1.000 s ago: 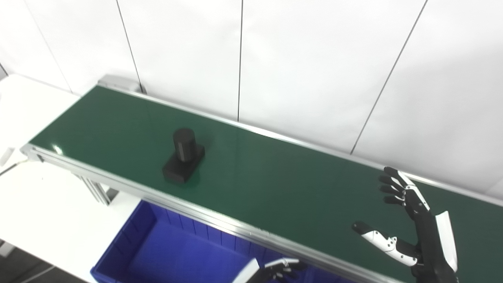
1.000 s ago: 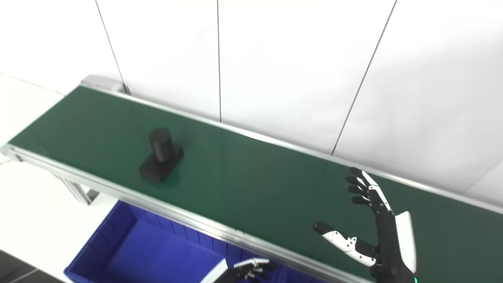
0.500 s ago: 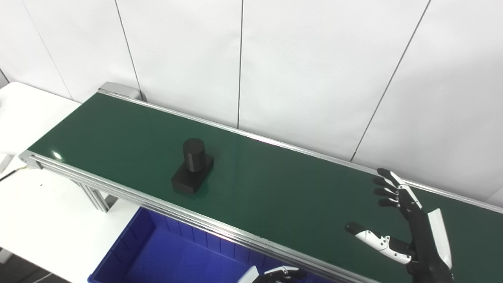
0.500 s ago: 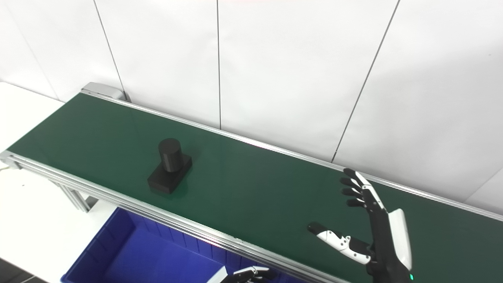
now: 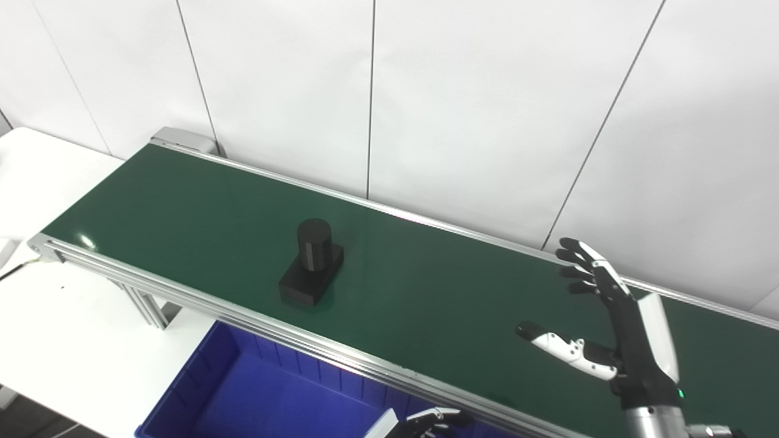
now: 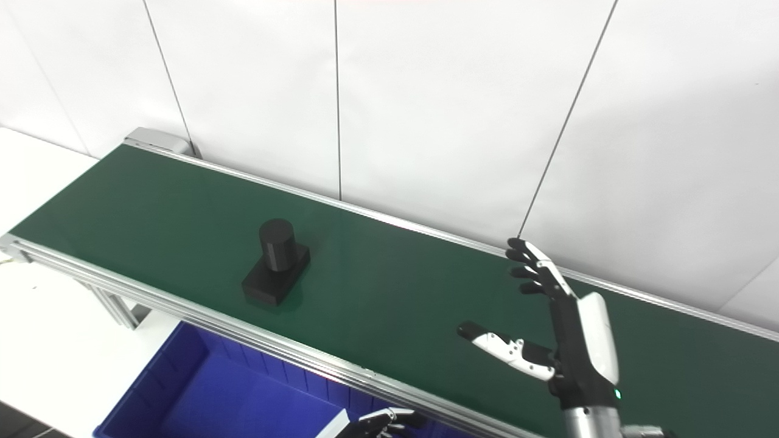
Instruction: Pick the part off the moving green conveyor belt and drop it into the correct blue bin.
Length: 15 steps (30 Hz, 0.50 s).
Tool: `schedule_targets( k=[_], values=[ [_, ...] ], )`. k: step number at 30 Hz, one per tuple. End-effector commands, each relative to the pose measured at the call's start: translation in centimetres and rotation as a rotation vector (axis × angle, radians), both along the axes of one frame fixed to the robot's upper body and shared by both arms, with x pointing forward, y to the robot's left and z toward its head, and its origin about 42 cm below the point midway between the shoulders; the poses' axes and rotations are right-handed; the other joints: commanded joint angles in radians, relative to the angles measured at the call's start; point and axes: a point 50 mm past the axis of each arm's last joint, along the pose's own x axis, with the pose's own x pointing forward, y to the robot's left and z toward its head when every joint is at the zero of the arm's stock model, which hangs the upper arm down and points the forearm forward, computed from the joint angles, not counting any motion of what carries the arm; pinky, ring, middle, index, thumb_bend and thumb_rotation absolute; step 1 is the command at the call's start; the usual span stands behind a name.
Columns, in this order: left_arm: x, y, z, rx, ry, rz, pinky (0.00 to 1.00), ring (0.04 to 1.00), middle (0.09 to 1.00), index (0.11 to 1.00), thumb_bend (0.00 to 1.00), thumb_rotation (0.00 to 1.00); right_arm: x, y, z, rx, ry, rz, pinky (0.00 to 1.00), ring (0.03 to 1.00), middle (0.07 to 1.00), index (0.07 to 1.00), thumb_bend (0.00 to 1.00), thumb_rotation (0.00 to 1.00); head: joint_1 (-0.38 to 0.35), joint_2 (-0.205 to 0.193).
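**One black part on the belt, well left of the raised right robot hand**

A single black part, a short upright cylinder on a flat rectangular base, stands on the green conveyor belt toward its near edge, left of the belt's middle; nothing touches it; the right robot hand is raised above the right stretch of the belt, well apart from the part, with bare green belt between the two; this robot hand is spread wide and holds nothing, its fingers pointing up and toward the far rail, its thumb stretched out to the left, toward the part's side of the scene.

The left robot hand shows only as a sliver at the bottom edge, below the near rail of the belt and over the blue bin; its fingers look curled, but whether it is closed cannot be told from so little; it lies nearer than the part and to the right of it, with the belt's rail between them.

Count: one part; one conveyor belt, running from far left to near right; one blue bin in view, under the near rail; two robot hands; a white bench lies at the left, beside the belt's left end; a white panelled wall stands behind.
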Motion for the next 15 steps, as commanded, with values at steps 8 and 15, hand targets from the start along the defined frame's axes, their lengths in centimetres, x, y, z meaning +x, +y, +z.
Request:
schedule_targets(
  k=[8,15],
  values=[
    [0.3,-0.4,0.8,-0.058,-0.062,0.037,0.60,0.714,0.803,0.793,0.92,0.05,2.4,2.6,1.4,-0.037,0.002,0.037,0.66,0.746,0.814,0.865,0.81,0.52,-0.035,0.009],
    [0.2,-0.4,0.9,-0.079,-0.062,0.049,0.58,0.700,0.793,0.779,0.92,0.05,3.7,4.1,1.4,-0.053,0.019,0.064,0.66,0.745,0.812,0.864,0.82,0.49,-0.051,0.018]
  ],
)
